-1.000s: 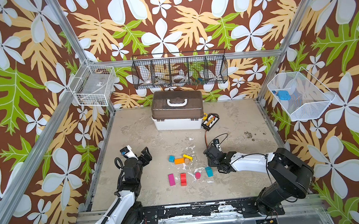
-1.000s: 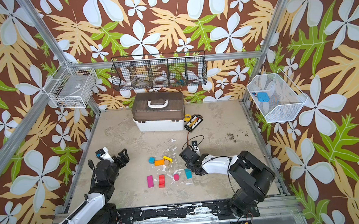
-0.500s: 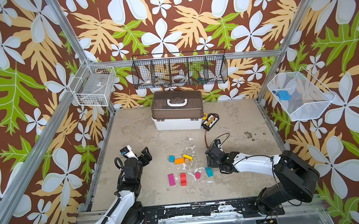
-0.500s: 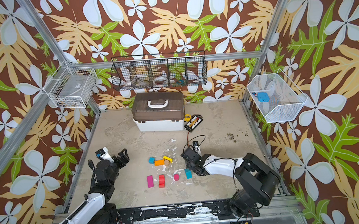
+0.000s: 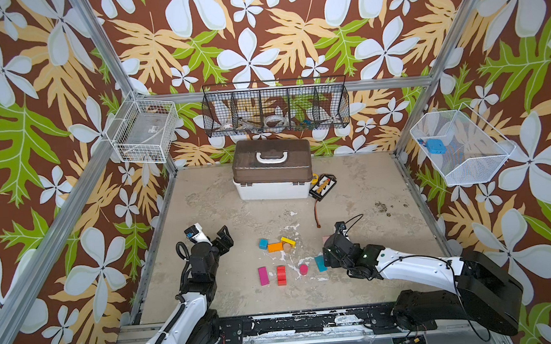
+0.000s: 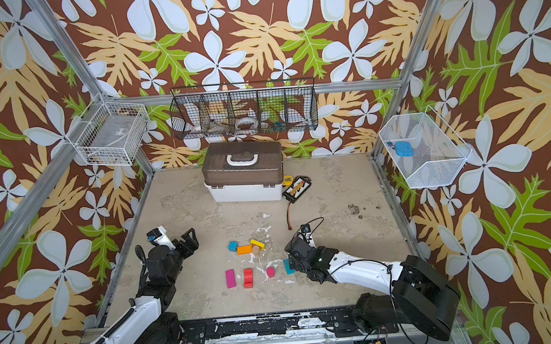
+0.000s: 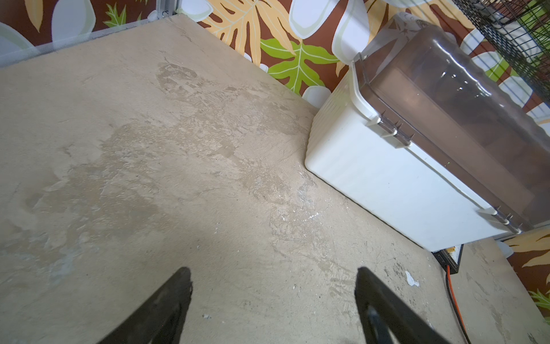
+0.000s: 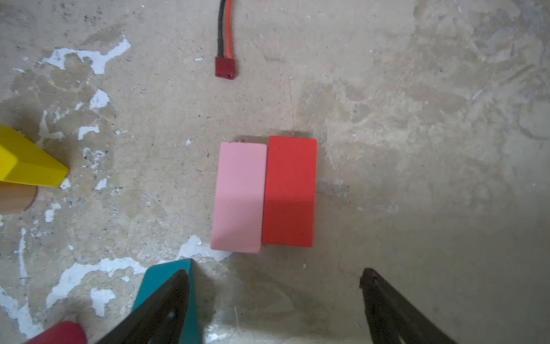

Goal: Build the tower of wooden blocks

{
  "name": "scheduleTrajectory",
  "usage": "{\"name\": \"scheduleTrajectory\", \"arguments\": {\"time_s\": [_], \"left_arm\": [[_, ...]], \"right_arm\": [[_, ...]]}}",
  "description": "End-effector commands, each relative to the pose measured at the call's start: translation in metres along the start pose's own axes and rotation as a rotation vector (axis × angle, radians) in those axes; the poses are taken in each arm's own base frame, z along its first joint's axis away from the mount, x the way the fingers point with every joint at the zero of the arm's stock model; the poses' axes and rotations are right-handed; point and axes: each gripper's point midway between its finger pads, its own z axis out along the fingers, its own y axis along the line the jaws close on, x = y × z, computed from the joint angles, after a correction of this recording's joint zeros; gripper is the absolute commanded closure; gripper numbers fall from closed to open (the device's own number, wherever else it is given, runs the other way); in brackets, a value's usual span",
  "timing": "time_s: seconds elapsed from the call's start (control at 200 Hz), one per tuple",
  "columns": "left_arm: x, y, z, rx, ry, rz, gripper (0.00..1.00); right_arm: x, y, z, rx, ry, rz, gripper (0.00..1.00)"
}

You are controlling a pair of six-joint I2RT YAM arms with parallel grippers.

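Note:
Wood blocks lie scattered flat on the floor; no tower stands yet. A teal cube [image 5: 263,243], orange bar [image 5: 275,247], yellow bar [image 5: 288,241] and tan cylinder [image 5: 287,248] cluster together. Nearer lie a magenta bar [image 5: 263,276], red blocks [image 5: 281,275], a magenta cylinder [image 5: 303,269] and a teal block [image 5: 320,263]. My right gripper [image 5: 331,255] hovers low and open just right of that teal block [image 8: 166,286], which sits outside one finger [image 8: 166,300]. Ahead of it a pink bar [image 8: 239,196] and red bar [image 8: 289,192] lie side by side. My left gripper [image 5: 219,241] stands open and empty [image 7: 272,270].
A white box with a brown lid [image 5: 272,169] stands at the back, a black and yellow pack [image 5: 323,186] beside it. The pack's wire ends in a red plug [image 8: 225,67]. Wire baskets [image 5: 275,107] hang on the walls.
My right gripper's jaws have opened wider and the right arm has drawn slightly back. The blocks and the left arm have stayed put.

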Motion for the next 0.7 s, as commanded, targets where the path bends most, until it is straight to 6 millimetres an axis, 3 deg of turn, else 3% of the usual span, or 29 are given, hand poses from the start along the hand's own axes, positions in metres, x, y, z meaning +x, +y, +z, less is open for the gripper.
{"name": "scheduleTrajectory", "arguments": {"time_s": [0.0, 0.696], "left_arm": [[-0.006, -0.004, 0.0, 0.016, -0.023, -0.003, 0.13], [-0.005, -0.005, 0.001, 0.016, -0.019, -0.003, 0.13]], "right_arm": [[0.005, -0.006, 0.001, 0.019, 0.006, 0.009, 0.12], [0.001, -0.011, 0.02, 0.078, 0.036, 0.002, 0.17]]}}
